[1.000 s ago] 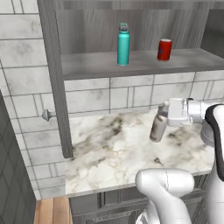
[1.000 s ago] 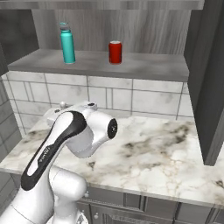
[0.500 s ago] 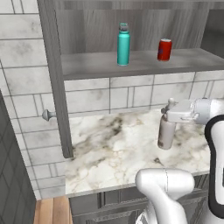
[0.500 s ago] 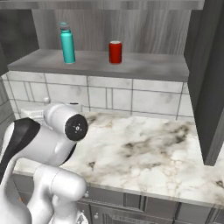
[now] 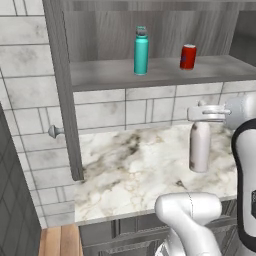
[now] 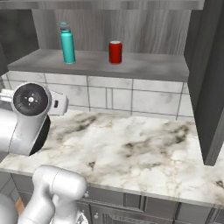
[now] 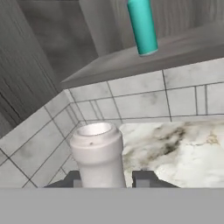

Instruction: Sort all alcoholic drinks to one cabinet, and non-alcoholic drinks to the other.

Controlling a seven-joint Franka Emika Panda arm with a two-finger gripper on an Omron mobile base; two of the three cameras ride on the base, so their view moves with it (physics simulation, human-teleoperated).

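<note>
A slim pale beige-white bottle (image 5: 200,149) stands upright over the marble counter (image 5: 135,170), with my gripper (image 5: 201,116) shut on its neck. In the hand view the bottle's open top (image 7: 98,151) rises between my gripper's (image 7: 109,179) two dark fingertips (image 7: 146,178). I cannot tell whether its base touches the counter. The teal bottle (image 5: 141,45) (image 6: 67,43) (image 7: 143,26) and the red soda can (image 5: 188,56) (image 6: 115,52) stand on the shelf (image 5: 160,74) of the open cabinet above.
The cabinet's open door (image 5: 62,85) with a round knob (image 5: 54,131) hangs edge-on at the left of the counter. Another dark door (image 6: 210,78) hangs at the right. A tiled wall (image 5: 125,110) backs the counter, and drawers (image 6: 144,212) run below its front edge.
The gripper has carried the pale bottle to the right along the counter. The bottle was tilted and is now upright. The teal bottle and the can have not moved.
</note>
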